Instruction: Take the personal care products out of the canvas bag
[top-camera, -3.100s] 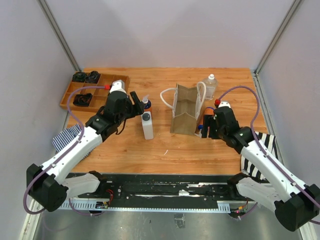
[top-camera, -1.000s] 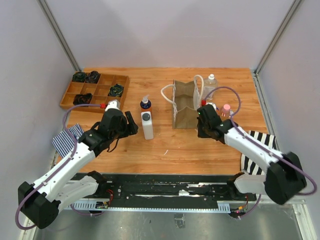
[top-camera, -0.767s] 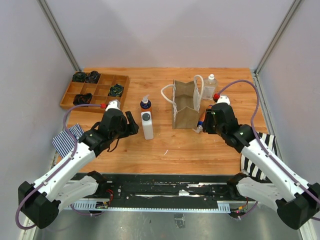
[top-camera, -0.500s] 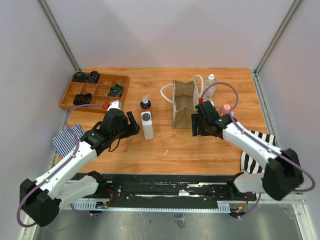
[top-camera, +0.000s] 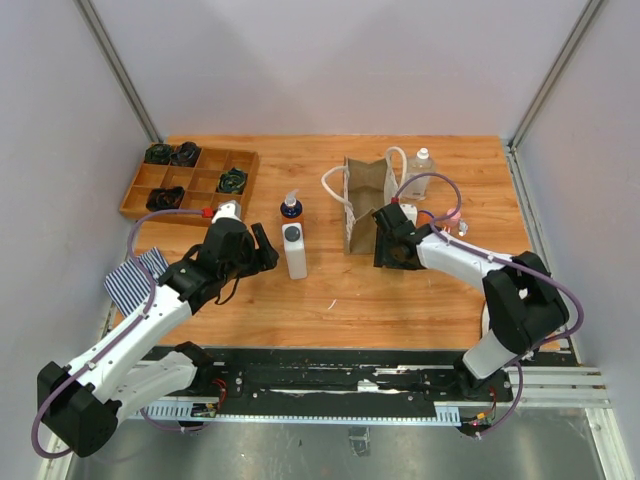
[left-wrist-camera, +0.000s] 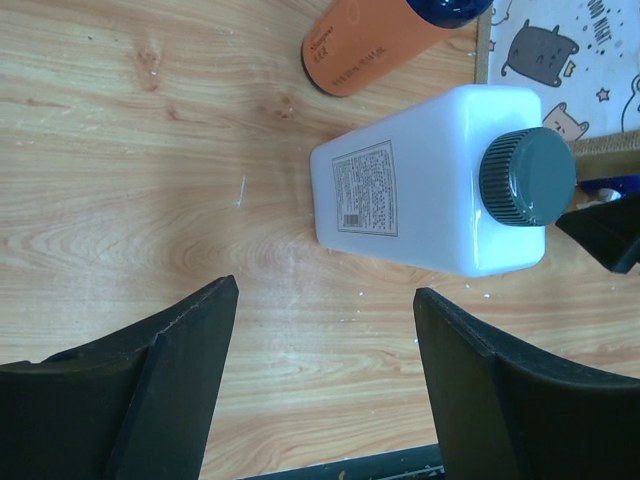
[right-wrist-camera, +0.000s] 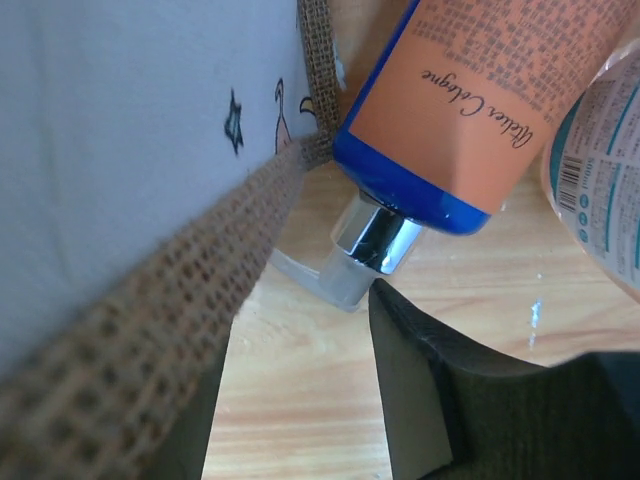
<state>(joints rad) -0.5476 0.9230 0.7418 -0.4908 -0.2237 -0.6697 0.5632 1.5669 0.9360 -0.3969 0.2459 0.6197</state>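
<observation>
"Atelier Cologne" on orange bottle (right-wrist-camera: 480, 80)

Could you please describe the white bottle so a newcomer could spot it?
On the wooden table, look left of the upright tan canvas bag, where two bottles stand. The white rectangular plastic bottle stands in front of the orange bottle with a dark blue top. It alone is boxy, with a grey cap.
</observation>
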